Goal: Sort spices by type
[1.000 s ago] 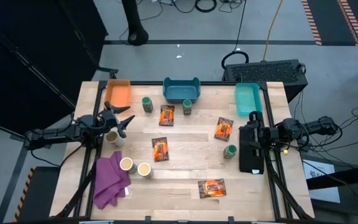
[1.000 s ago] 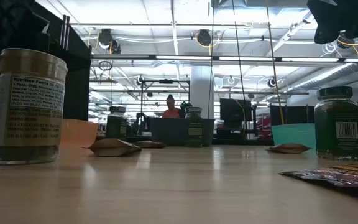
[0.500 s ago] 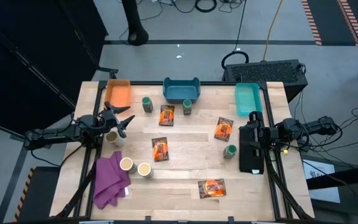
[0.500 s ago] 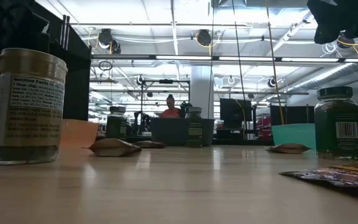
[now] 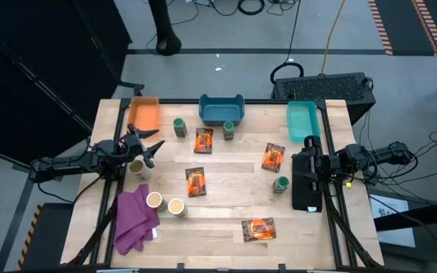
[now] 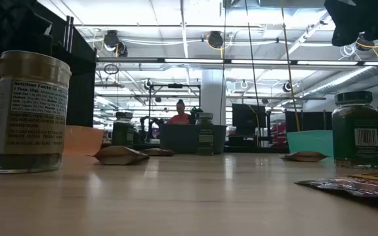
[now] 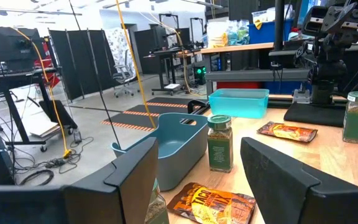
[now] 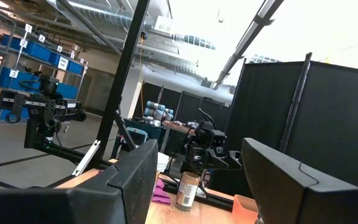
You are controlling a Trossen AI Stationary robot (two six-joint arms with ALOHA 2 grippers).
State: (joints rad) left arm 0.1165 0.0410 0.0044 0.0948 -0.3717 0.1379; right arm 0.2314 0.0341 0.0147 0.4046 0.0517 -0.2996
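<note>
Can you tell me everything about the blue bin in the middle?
The blue bin is a dark blue, plastic-looking tub with rounded corners and a dip in one end of its rim. It stands upright at the table's far edge, between the orange and teal bins. It looks empty. A green jar stands just in front; nothing grips it.

Four flat orange-and-dark packets lie on the table — one near the far edge beside the blue bin (image 5: 204, 140), one toward the right side (image 5: 273, 157), one in the middle (image 5: 196, 181), one close to the near edge (image 5: 259, 229).

Three dark-green jars stand there: one by the orange bin (image 5: 179, 127), one just right of the first packet (image 5: 228, 130), one near the right edge (image 5: 281, 184).

Three tan jars with cream tops (image 5: 176, 206) — one at the left edge (image 5: 137, 167), two side by side beside the cloth (image 5: 155, 200).

Three bins line the far edge: orange (image 5: 144, 114), blue (image 5: 221, 110), teal (image 5: 303, 120). One purple cloth (image 5: 134, 219) lies at the near left corner.
</note>
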